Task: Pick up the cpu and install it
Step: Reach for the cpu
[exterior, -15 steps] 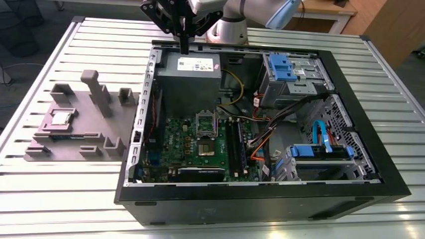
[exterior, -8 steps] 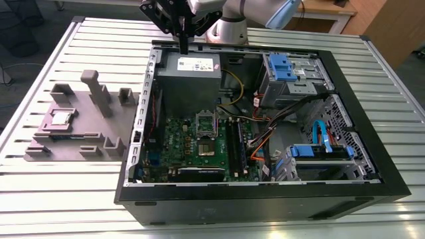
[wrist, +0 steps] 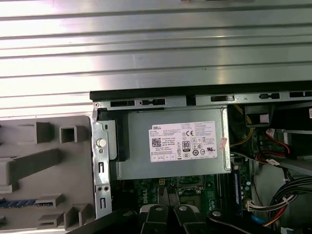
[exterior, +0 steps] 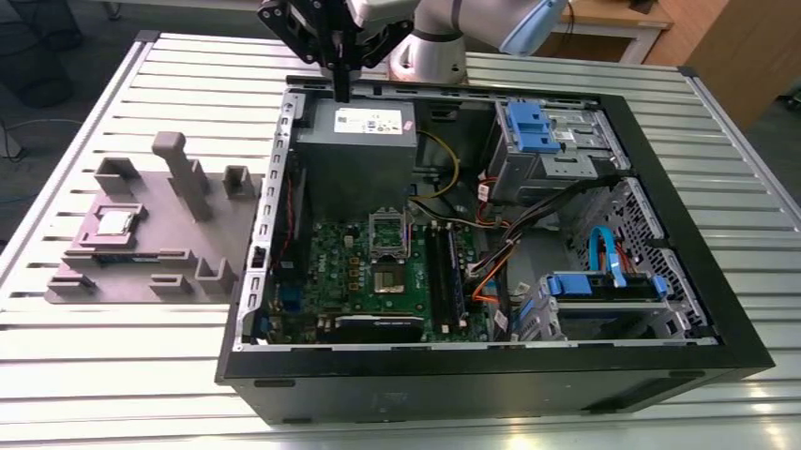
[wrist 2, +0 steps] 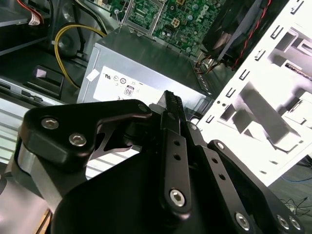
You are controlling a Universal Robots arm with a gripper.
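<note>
The cpu, a small silver square, lies in a recess of the mauve-grey tray at the exterior view's left, beside the open computer case. On the green motherboard, the metal-framed socket has its lid raised. My gripper hangs over the case's far edge, above the grey power supply, well away from the cpu. Its fingers are pressed together with nothing between them. In the first wrist view the power supply lies just beyond the gripper.
Upright blocks stand on the tray, and a blue-edged memory stick lies in one slot. Inside the case are blue drive cages, loose cables and memory slots. The slatted metal table surrounds everything.
</note>
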